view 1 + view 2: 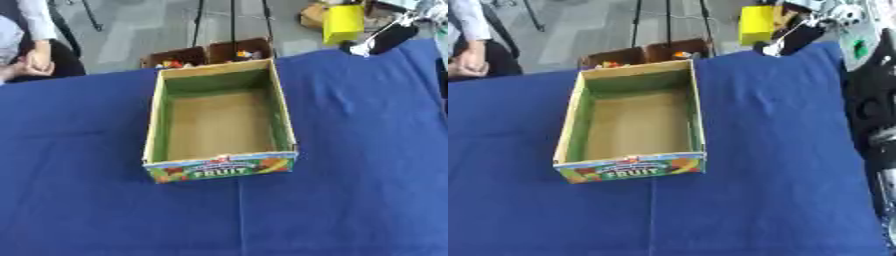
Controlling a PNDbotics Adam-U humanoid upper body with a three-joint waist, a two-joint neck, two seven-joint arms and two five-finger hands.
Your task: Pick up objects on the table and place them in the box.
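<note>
Floor: grey, beyond the far table edge; thin dark stand legs (199,20) rising there.
Table: covered in blue cloth (79,210), faint crease running down the middle toward the near edge.
Box: open cardboard fruit box (219,122) at table centre, long side running away from the camera, slightly skewed; green inner walls, plain brown bottom, nothing visible inside; near end panel printed with fruit pictures and the word FRUIT.
Small boxes: two brown cartons (206,54) just past the far table edge, directly behind the fruit box; small red and orange items inside, too small to identify.
Yellow object: boxy yellow shape (343,22) off the table at far right, on the floor side.
Right arm: black with silver parts, running down the right edge of the right eye view (877,100); upper end near the far right table corner.
Right hand: white and black shape (785,40) at the far right corner of the table, raised at the cloth edge, near the yellow object; fingers blurred, released or clenched cannot tell.
Left hand: in neither view.
Loose objects on cloth: none made out.
</note>
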